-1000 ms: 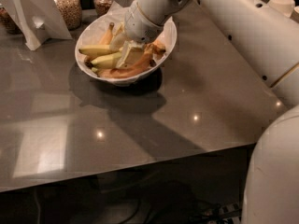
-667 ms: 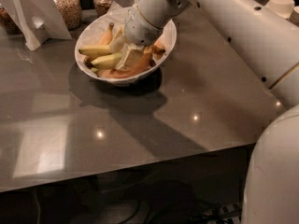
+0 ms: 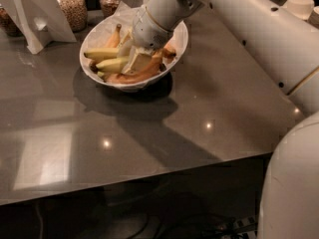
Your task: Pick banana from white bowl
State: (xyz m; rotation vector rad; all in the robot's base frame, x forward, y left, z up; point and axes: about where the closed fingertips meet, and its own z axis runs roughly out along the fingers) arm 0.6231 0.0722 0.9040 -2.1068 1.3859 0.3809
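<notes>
The white bowl (image 3: pixel 99 31) stands on the dark grey table at the back, left of centre. Several bananas lie in it. Two pale greenish-yellow ones (image 3: pixel 103 54) lie at the left, a small one with a dark stem (image 3: pixel 115 35) behind them, and orange-tinted ones (image 3: pixel 133 76) along the front. No sticker shows, so I cannot tell which is the banana. My gripper (image 3: pixel 137 62) reaches down from the upper right into the middle of the bowl, among the bananas. My wrist hides the bowl's far right side.
Two glass jars of nuts (image 3: pixel 73 7) stand behind the bowl. A folded white card (image 3: pixel 39 19) stands at the back left. White cups or small bowls are at the far right. My arm (image 3: pixel 259 29) crosses the table's right side. The table's front edge (image 3: pixel 149 178) runs below.
The gripper has closed from half open to shut; it stays down in the bowl among the bananas, and the wrist has shifted only slightly.
</notes>
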